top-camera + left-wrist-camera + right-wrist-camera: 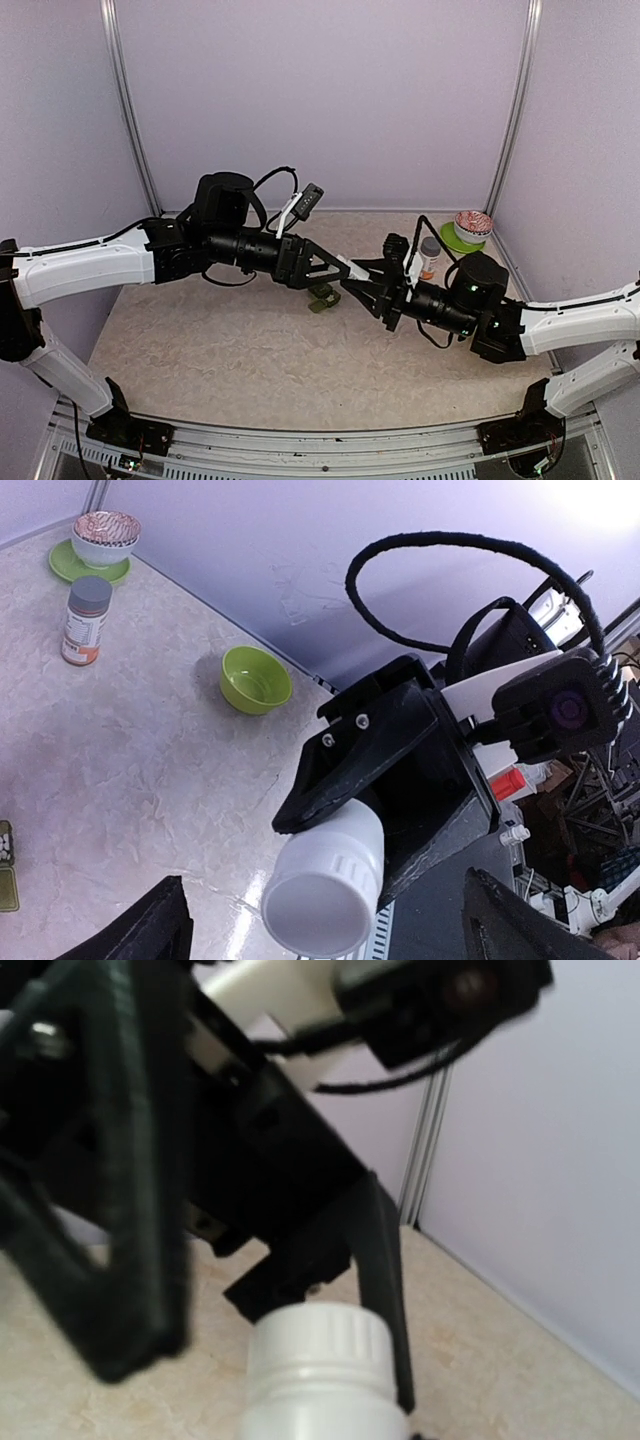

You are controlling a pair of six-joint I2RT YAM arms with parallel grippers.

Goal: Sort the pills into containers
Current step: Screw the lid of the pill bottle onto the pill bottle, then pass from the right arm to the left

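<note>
A white pill bottle (325,885) with a ribbed cap hangs above the table's middle, and my right gripper (345,855) is shut on its body. My left gripper (325,930) faces the cap and stands open, its fingertips (150,925) wide apart on either side without touching it. In the right wrist view the bottle (320,1380) fills the bottom, with the left gripper's black fingers (385,1280) flanking the cap. From above, both grippers meet at the bottle (350,268). A green pill tray (325,298) lies on the table beneath them. Pills themselves are too small to make out.
A lime green bowl (256,678) sits on the table. At the back right are an orange-labelled bottle with a grey cap (430,257) and a patterned bowl (473,225) on a green saucer (455,240). Purple walls enclose the table on three sides.
</note>
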